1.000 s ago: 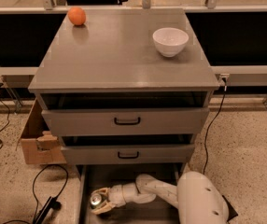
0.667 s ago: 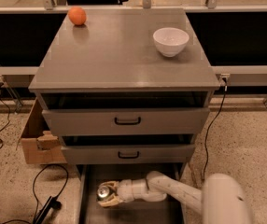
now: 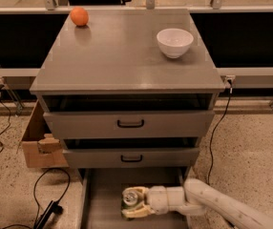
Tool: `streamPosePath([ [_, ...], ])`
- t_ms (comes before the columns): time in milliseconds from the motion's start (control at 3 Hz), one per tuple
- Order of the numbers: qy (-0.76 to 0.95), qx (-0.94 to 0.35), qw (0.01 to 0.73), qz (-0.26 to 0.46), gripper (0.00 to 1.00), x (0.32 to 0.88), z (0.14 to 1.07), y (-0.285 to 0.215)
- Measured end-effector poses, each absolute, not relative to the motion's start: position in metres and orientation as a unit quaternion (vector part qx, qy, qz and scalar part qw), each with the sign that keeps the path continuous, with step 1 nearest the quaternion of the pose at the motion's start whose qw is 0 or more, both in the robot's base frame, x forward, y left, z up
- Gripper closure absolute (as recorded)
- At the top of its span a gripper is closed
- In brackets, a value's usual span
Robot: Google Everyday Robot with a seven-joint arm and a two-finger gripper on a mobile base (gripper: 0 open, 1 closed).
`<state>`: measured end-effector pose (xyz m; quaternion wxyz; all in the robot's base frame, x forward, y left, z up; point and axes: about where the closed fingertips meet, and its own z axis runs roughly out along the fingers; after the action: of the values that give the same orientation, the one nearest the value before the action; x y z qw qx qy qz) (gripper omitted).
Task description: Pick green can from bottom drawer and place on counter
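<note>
The bottom drawer (image 3: 98, 199) is pulled out at the foot of the cabinet. My gripper (image 3: 132, 203) reaches over it from the right, with its cream fingers (image 3: 135, 212) closed around the green can (image 3: 131, 196). The can stands upright with its silver top showing, and its sides are mostly hidden by the fingers. It is lifted clear of the drawer floor. The grey counter (image 3: 122, 56) is the cabinet's top, well above the gripper.
An orange (image 3: 79, 16) sits at the counter's back left and a white bowl (image 3: 174, 42) at its back right. The two upper drawers with black handles (image 3: 130, 124) are slightly open above the gripper. A cardboard box (image 3: 37, 142) and cables (image 3: 46, 209) lie on the floor to the left.
My gripper has moved up and to the right, out of the bottom drawer, and the can has moved with it. The arm's white body has swung out toward the lower right.
</note>
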<state>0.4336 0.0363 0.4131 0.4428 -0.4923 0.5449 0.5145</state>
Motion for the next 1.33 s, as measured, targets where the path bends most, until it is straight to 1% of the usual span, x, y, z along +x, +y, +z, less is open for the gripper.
streamPosePath([
  [333,0.573,-0.462,0.428,0.524,1.0,0.391,0.489,-0.009],
  [667,0.597,-0.439,0.416,0.527,1.0,0.367,0.568,-0.032],
  [1000,0.595,-0.445,0.44,0.505,1.0,0.383,0.678,-0.045],
  [1333,0.584,-0.454,0.473,0.479,1.0,0.425,0.781,-0.033],
])
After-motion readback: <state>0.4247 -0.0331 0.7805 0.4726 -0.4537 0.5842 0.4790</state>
